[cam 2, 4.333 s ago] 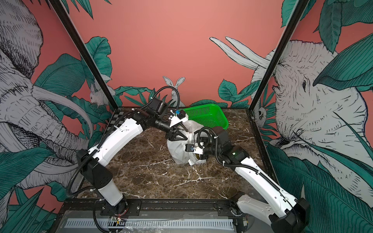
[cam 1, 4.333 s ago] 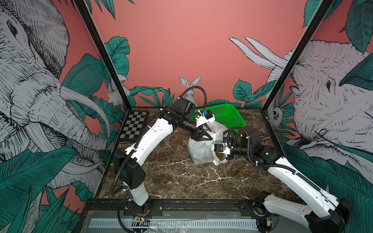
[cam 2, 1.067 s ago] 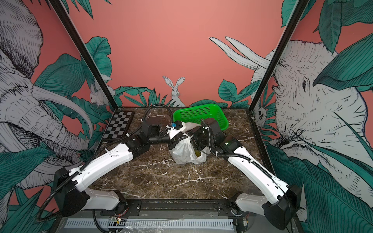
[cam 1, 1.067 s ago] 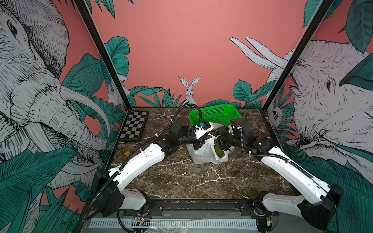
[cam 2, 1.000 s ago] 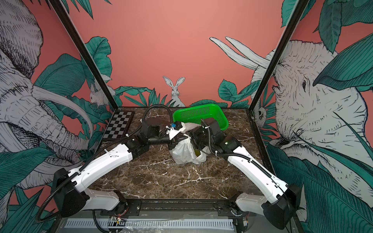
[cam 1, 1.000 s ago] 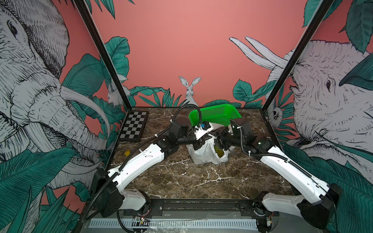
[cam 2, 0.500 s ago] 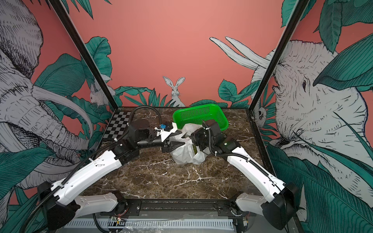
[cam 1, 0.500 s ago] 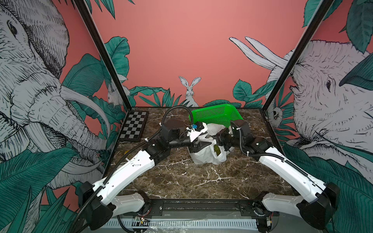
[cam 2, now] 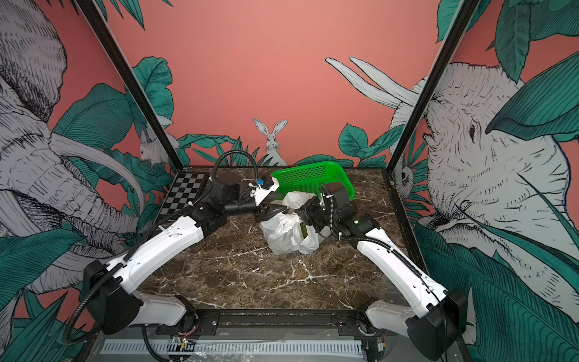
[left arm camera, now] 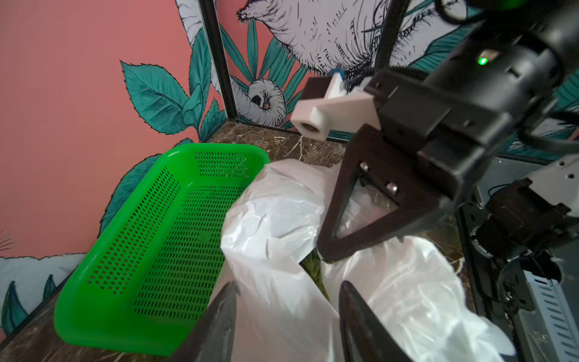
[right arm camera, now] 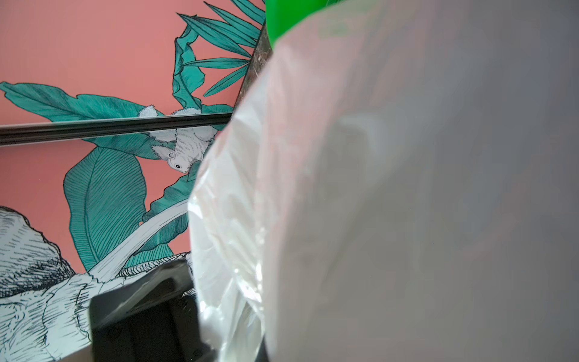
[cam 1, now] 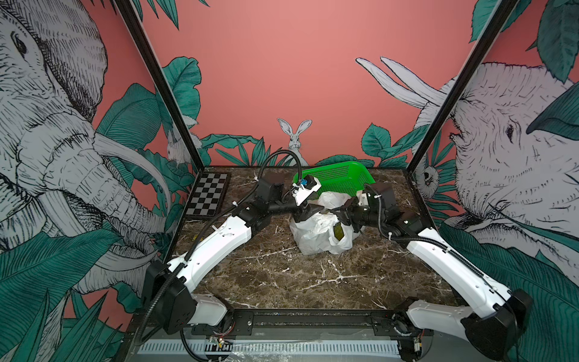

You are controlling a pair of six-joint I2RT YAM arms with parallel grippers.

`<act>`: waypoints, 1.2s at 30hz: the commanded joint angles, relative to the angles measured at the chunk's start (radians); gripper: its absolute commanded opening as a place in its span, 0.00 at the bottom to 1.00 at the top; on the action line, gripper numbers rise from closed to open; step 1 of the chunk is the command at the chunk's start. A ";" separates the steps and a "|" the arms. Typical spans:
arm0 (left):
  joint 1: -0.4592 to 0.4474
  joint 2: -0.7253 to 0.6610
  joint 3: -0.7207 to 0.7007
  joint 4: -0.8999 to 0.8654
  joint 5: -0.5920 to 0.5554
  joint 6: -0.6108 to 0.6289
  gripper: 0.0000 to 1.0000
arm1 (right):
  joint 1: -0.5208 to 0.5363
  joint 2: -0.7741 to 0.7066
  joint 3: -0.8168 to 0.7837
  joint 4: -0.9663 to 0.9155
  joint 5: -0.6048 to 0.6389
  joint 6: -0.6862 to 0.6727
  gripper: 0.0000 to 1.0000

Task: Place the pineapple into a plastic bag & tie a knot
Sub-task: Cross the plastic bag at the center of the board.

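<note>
The white plastic bag (cam 1: 316, 232) (cam 2: 282, 233) lies crumpled in the middle of the marble table. The pineapple (cam 1: 338, 231) (cam 2: 303, 228) shows as a dark green patch inside it, and a leaf (left arm camera: 315, 269) pokes out at the mouth. My left gripper (cam 1: 310, 214) (left arm camera: 286, 285) is at the bag's upper left. Its jaws stand apart over loose plastic and are open. My right gripper (cam 1: 336, 213) (left arm camera: 326, 256) comes in from the right and is shut on bag plastic beside the leaf. Plastic (right arm camera: 376, 188) covers most of the right wrist view. The knot is out of view.
A green perforated basket (cam 1: 341, 177) (cam 2: 313, 178) (left arm camera: 156, 235) leans tilted just behind the bag, near the back wall. A checkerboard (cam 1: 208, 196) (cam 2: 185, 196) lies at the back left corner. Painted walls and black frame posts close in the table.
My right gripper has closed on the bag's plastic. My left gripper is slightly less open than before, and its jaws stand apart. The left arm shifted a little, staying at the bag.
</note>
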 commanded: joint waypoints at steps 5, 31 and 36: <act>-0.001 0.024 0.054 -0.119 0.069 0.038 0.16 | -0.033 -0.011 0.057 0.072 -0.113 -0.185 0.00; -0.180 -0.149 -0.362 0.388 -0.231 -0.322 0.16 | -0.200 0.166 0.094 0.455 -0.900 -0.328 0.00; -0.177 -0.249 -0.405 0.391 -0.273 -0.254 0.16 | -0.205 0.168 0.098 0.404 -0.930 -0.384 0.00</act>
